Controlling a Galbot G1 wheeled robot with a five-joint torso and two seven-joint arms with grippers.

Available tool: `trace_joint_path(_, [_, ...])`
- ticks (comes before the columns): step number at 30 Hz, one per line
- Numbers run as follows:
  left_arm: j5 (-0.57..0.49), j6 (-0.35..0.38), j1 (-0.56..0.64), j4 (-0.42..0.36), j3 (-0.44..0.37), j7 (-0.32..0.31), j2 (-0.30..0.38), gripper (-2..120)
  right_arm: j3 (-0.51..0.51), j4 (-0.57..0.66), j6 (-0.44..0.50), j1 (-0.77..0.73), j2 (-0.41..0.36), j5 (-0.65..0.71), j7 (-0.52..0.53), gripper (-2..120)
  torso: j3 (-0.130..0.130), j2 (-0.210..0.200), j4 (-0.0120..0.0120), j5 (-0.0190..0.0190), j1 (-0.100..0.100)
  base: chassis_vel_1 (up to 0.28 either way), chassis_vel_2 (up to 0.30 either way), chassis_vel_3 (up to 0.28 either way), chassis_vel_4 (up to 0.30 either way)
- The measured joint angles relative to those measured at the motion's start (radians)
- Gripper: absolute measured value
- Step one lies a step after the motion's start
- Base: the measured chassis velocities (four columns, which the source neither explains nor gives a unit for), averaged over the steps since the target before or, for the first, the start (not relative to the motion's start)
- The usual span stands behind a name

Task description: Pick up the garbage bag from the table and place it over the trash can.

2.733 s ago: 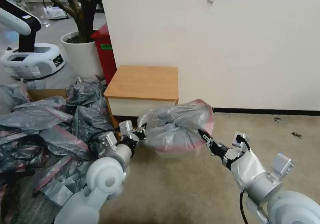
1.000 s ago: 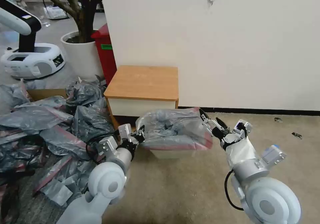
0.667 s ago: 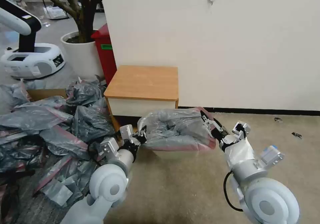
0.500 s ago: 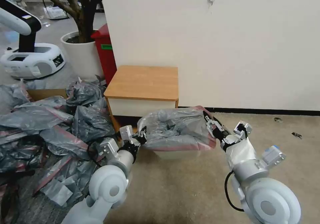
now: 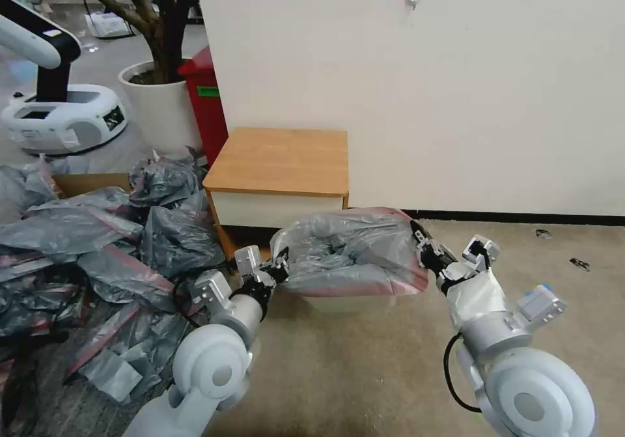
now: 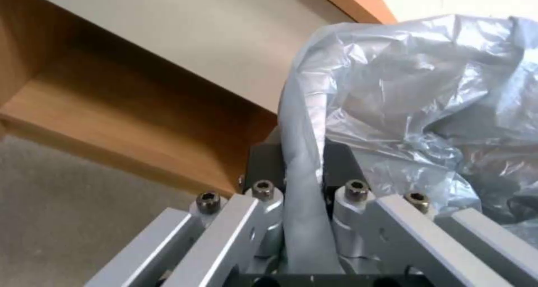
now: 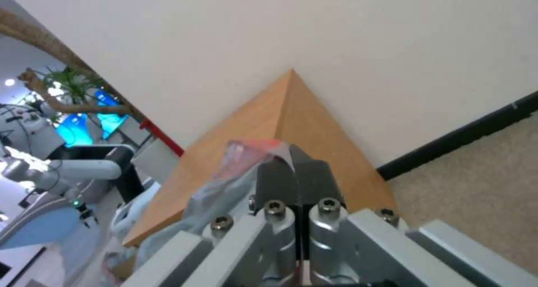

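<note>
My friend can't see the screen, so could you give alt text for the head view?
Two robot arms stretch a grey garbage bag over a small beige trash can on carpet, left tool and right tool each pinching an edge. Behind stands a wooden table.

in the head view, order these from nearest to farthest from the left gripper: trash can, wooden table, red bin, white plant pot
From the left gripper, which pinches the garbage bag:
1. trash can, just to its right on the carpet, under the bag.
2. table, right behind it by the wall.
3. red bin, farther back, left of the table.
4. white plant pot, farthest, left of the red bin.
</note>
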Motion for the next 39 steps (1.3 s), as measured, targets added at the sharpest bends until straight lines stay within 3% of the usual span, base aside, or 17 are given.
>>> trace_joint_path(7, [-0.038,0.002,0.026,-0.020,-0.036,0.026,0.011,7,0.024,-0.041,-0.007,0.029,-0.037,0.041,0.023,0,0.000,0.000,0.0001,0.0001,0.000,0.000,0.000,0.000,0.000])
trace_joint_path(10, [-0.100,0.014,0.036,-0.038,-0.071,0.035,0.018,7,0.033,-0.057,-0.023,0.030,-0.056,0.075,0.025,0,0.000,0.000,0.0001,0.0001,0.000,0.000,0.000,0.000,0.000])
trace_joint_path(18, [-0.243,0.031,0.015,-0.047,-0.114,0.013,0.023,7,0.014,-0.046,-0.042,-0.018,-0.046,0.090,-0.001,0,0.000,0.000,-0.0001,-0.0002,0.000,0.000,0.000,0.000,0.000])
trace_joint_path(23, [-0.274,0.046,0.013,-0.057,-0.119,0.012,0.032,7,0.002,-0.072,-0.042,-0.005,-0.040,0.080,-0.016,0,0.000,0.000,0.0000,0.0000,0.000,0.000,0.000,0.000,0.000])
trace_joint_path(39, [-0.340,0.068,0.021,-0.092,-0.125,0.017,0.054,7,-0.009,-0.228,0.002,0.044,-0.051,-0.060,-0.190,0,0.000,0.000,0.0001,0.0000,0.000,0.000,0.000,0.000,0.000])
